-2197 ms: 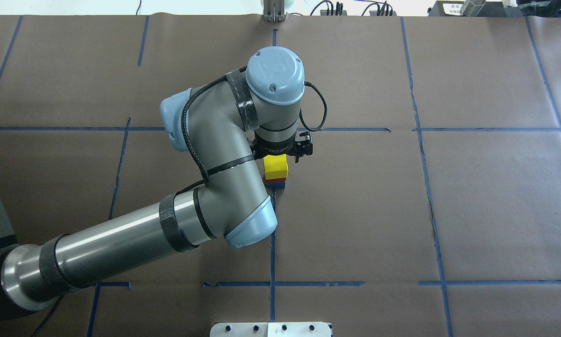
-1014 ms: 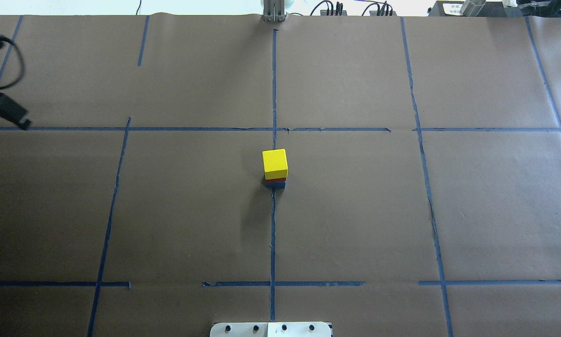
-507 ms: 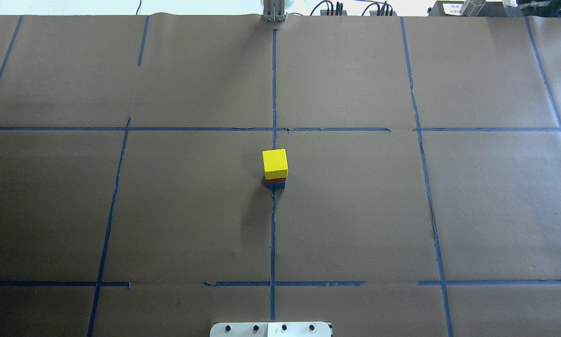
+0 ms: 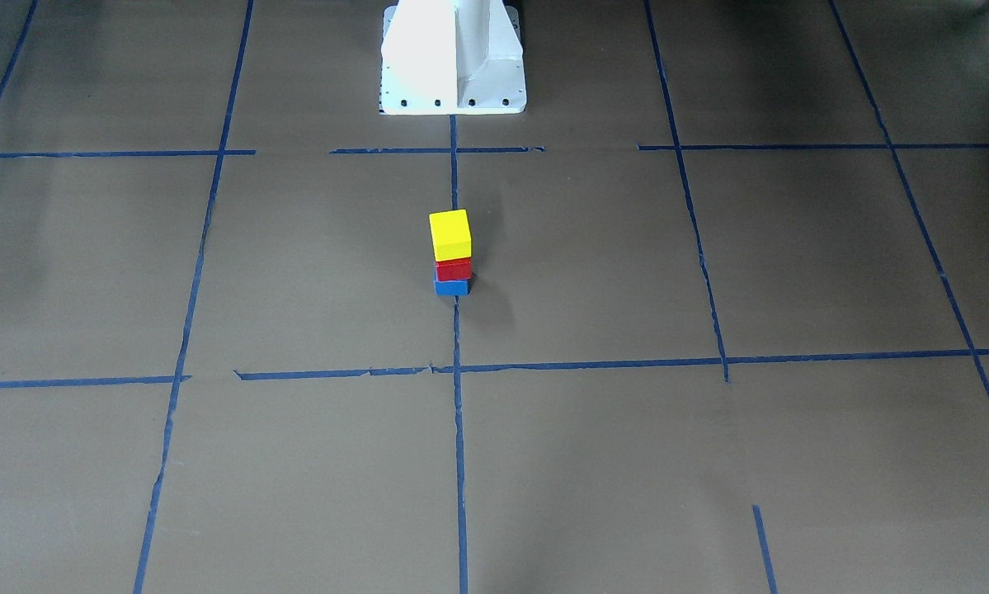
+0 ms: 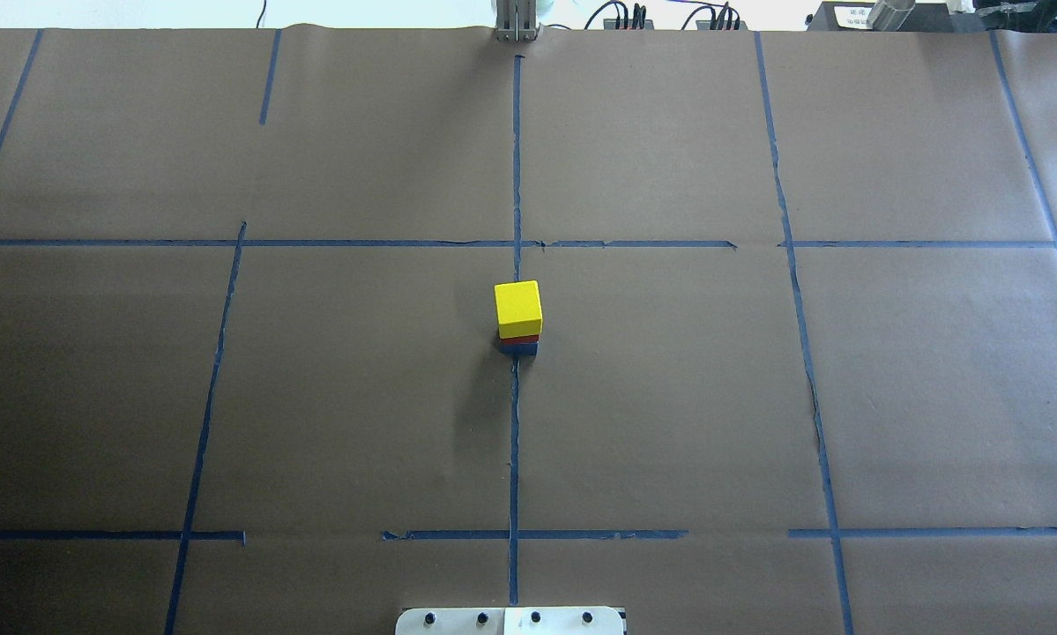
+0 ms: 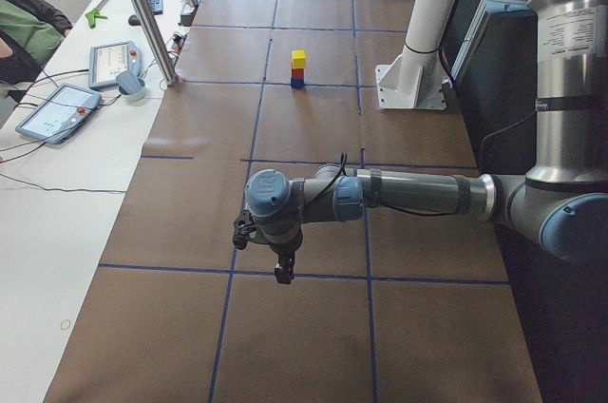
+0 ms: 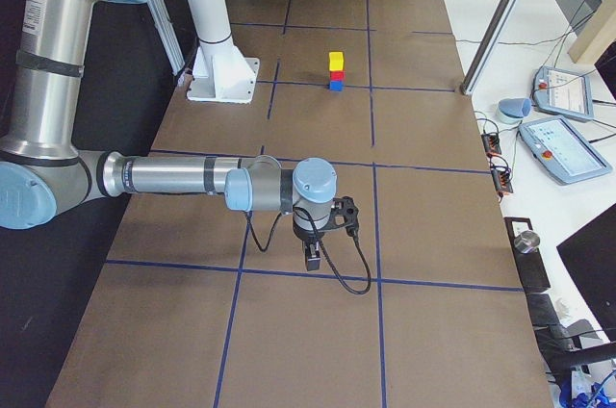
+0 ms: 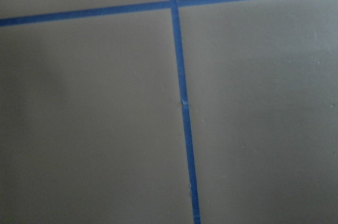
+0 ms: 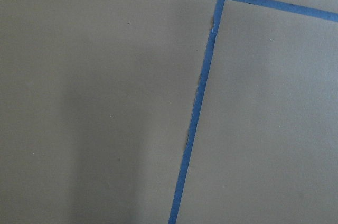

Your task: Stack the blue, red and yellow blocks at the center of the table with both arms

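Stack is up: yellow block [image 5: 518,304] on red block [image 4: 453,269] on blue block [image 4: 451,286], upright, sides roughly flush, at the centre of the table [image 5: 757,397] on the middle line of blue tape [image 8: 182,102], well apart from every edge. The left gripper [image 6: 282,275] hangs pointing down over the table's left end, well apart from the stack. It shows side-on only, so I can't tell how the jaws stand. The right gripper [image 7: 312,259] hangs likewise over the right end, just above a tape line, jaws also can't tell. Wrist views show only brown paper [image 9: 105,102] and tape.
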Robot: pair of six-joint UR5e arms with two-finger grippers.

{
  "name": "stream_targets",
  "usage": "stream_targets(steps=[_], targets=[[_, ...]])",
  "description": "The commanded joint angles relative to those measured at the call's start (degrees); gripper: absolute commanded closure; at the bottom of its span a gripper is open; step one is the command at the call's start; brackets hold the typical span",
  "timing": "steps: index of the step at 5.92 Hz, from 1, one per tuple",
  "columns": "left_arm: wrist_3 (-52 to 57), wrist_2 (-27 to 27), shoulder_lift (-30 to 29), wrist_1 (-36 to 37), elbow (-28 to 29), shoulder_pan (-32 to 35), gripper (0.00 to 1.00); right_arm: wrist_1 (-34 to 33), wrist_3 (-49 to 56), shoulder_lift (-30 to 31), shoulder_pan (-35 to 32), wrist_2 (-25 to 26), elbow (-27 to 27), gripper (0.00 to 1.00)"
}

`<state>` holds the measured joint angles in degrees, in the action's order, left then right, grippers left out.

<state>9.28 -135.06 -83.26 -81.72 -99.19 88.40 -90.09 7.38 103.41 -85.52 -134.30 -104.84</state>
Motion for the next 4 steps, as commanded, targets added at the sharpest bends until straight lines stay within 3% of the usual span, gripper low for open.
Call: stream_targets(steps=[1,4], targets=[[0.21,1.12,0.2,0.07,0.4,-0.07,0.0,0.0,0.09,-0.05,0.0,0.09,0.08,0.0],[0.13,1.03,0.12,-0.02,0.23,-0.16,0.0,0.0,0.0,-0.14,0.0,0.0,0.08,0.0]])
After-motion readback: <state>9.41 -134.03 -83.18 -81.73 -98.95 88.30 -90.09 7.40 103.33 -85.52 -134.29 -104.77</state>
